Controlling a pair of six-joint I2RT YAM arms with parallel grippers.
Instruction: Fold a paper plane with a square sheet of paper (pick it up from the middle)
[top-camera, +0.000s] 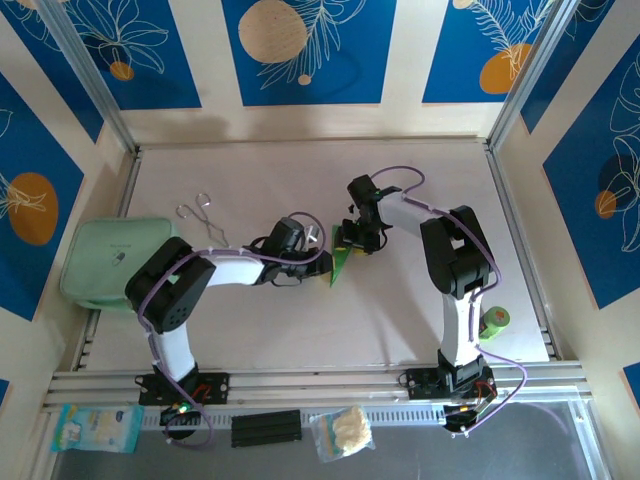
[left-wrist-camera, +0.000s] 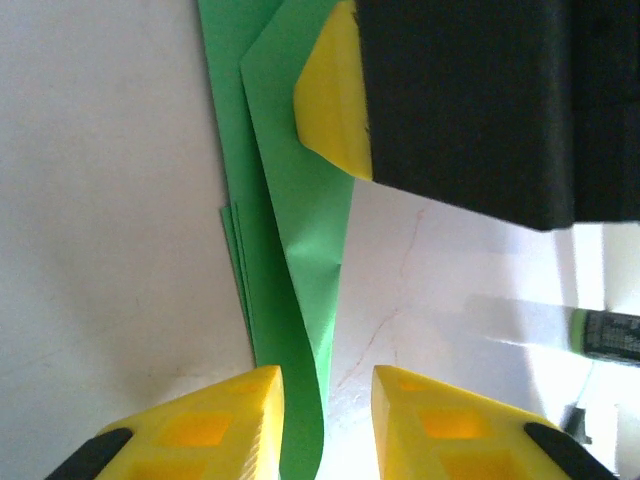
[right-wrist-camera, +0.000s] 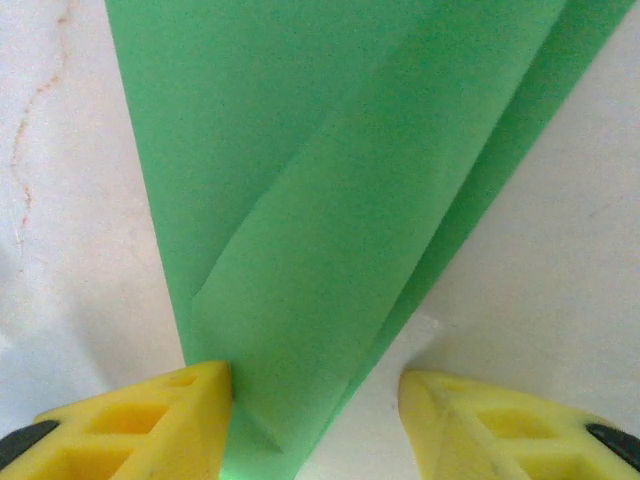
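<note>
Lying at the middle of the table (top-camera: 300, 170), the paper plane (top-camera: 341, 264) is bright green and folded to a narrow layered dart; wing creases probably remain. Left gripper (left-wrist-camera: 328, 392): released, loosely straddling one end. Right gripper (right-wrist-camera: 315, 400): parted, astride it, unclenched.

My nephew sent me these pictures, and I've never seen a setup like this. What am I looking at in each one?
It is a robot with a left arm and a right arm, bolted at the near edge of a table. Each ends in a two-finger gripper. The wide picture looks down from above and behind them. The other two come from cameras on the wrists, so the yellow fingers at the bottom are that arm's own. On the table lie a partly folded green paper, a pale mint pouch, a thin metal tool and a green can or bottle. The left gripper and right gripper meet at the paper, jaws apart, and neither looks clamped on it.
</note>
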